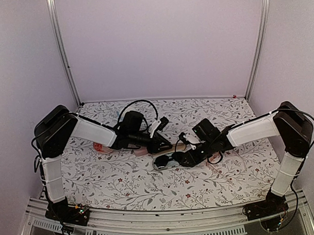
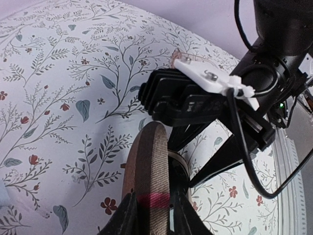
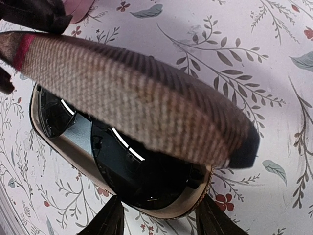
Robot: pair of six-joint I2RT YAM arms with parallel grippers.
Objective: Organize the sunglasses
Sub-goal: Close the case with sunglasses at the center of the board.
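While our left gripper [image 2: 152, 218] pinches the lid [image 2: 149, 156], sunglasses [image 3: 132, 171] lie cased at its six o'clock. Whether our right gripper [image 3: 164, 218] grips, we cannot tell; the case remains open.

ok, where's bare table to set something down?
Free: the near strip of table between the arm bases, and the far strip along the back wall. Crowded: centre, where left gripper and right gripper meet at the open brown case. A pinkish-red object lies under the left arm.
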